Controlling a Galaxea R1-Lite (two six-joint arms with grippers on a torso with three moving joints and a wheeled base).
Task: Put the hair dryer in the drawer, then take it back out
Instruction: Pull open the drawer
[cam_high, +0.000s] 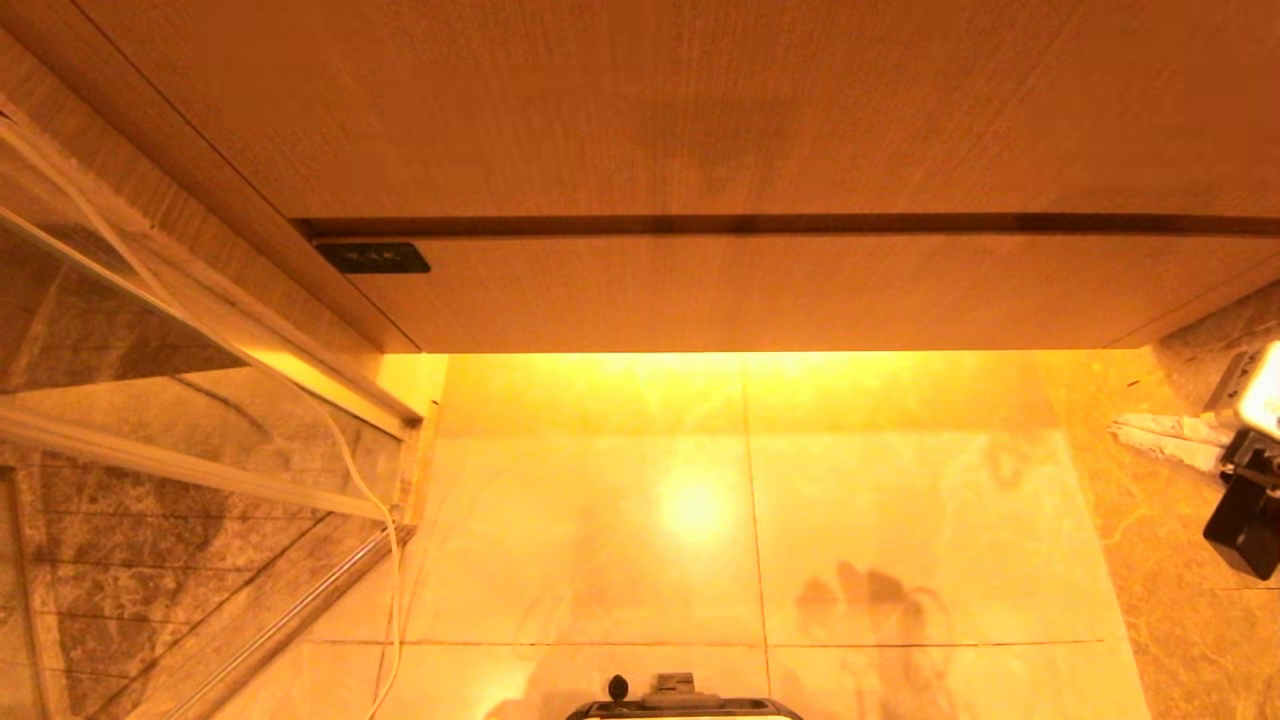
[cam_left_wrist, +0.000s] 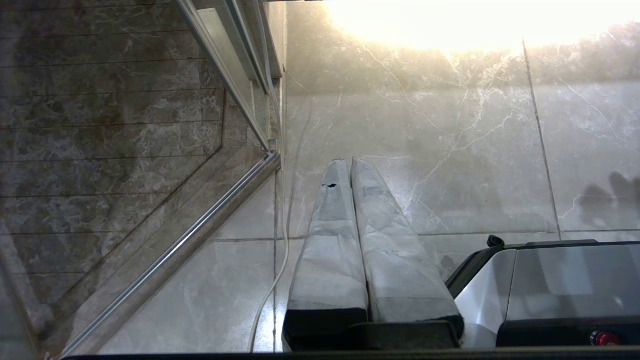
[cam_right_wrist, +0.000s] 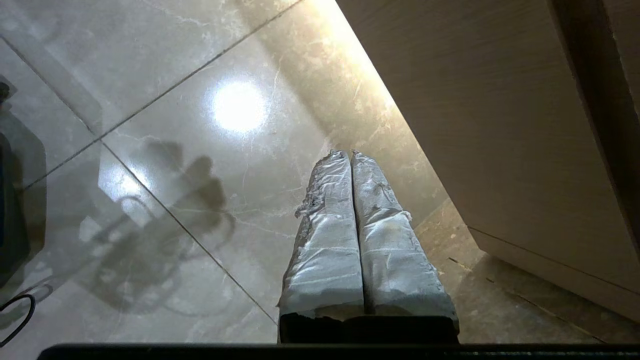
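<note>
The drawer is pushed in under the wooden countertop, its flat wood-grain front showing a small black label at its left end. The hair dryer is out of view in every frame. My right gripper reaches in from the right edge of the head view, low over the floor beside the drawer's right end. Its taped fingers are shut with nothing between them, and the wood-grain front stands close by. My left gripper hangs parked over the floor tiles, shut and empty.
A glass shower door with a metal rail stands at the left, and a thin white cord runs down beside it. The glossy marble floor lies below the drawer. My base shows at the bottom edge.
</note>
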